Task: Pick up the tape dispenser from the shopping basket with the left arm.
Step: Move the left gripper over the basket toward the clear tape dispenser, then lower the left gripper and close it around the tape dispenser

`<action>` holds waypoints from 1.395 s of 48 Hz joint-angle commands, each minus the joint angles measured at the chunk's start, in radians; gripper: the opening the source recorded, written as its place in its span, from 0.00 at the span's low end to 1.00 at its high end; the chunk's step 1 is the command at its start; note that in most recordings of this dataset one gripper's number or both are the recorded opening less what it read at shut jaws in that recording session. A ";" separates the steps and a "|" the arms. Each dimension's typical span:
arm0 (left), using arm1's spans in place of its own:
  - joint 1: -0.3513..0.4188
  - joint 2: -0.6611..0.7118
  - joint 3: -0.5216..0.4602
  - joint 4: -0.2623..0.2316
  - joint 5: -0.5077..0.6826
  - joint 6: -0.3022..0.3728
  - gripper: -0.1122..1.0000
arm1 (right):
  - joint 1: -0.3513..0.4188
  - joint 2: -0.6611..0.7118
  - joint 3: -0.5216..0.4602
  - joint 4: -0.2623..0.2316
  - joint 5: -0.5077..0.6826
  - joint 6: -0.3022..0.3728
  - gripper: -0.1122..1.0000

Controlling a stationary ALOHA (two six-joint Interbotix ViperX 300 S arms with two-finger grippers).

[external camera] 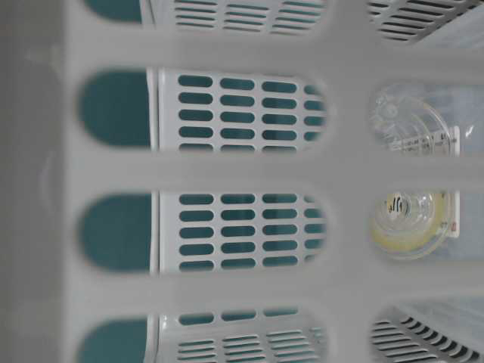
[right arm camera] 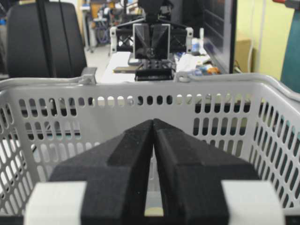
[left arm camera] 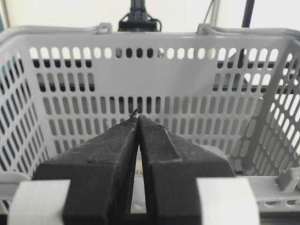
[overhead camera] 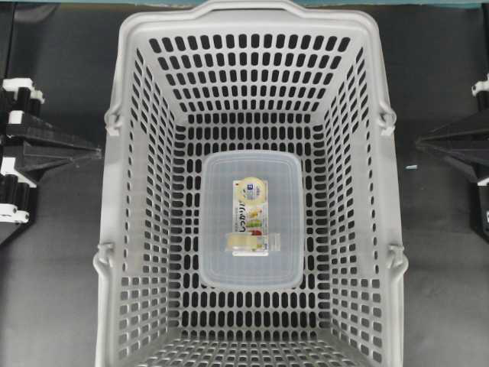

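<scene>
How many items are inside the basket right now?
2: a translucent plastic box on the floor of the shopping basket, mid-basket, and the tape dispenser over it, on or inside it. No others visible.

You have a dark tabletop (overhead camera: 53, 290) with the grey shopping basket (overhead camera: 122, 99) standing directly on it, in the middle.

robotics lab: black office chair (right arm camera: 44, 40), monitor (right arm camera: 219, 33), cluttered desk (right arm camera: 123, 63) behind bench-mounted arms.
</scene>
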 commanded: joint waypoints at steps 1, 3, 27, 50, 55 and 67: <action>0.002 0.049 -0.061 0.041 0.046 -0.020 0.15 | -0.005 0.012 -0.015 0.005 -0.006 0.002 0.10; 0.003 0.067 -0.081 0.041 0.071 -0.026 0.13 | -0.003 0.014 -0.015 0.008 -0.003 0.005 0.10; -0.100 0.376 -0.552 0.041 0.761 -0.023 0.10 | -0.005 0.009 -0.067 0.009 0.262 0.032 0.10; -0.107 0.661 -0.784 0.041 0.887 -0.077 0.31 | -0.002 -0.008 -0.075 0.009 0.273 0.049 0.77; -0.114 0.730 -0.819 0.041 0.900 -0.078 0.61 | -0.003 -0.006 -0.074 0.008 0.273 0.044 0.77; -0.129 0.893 -0.897 0.041 0.902 -0.138 0.90 | -0.003 -0.008 -0.074 0.008 0.275 0.044 0.77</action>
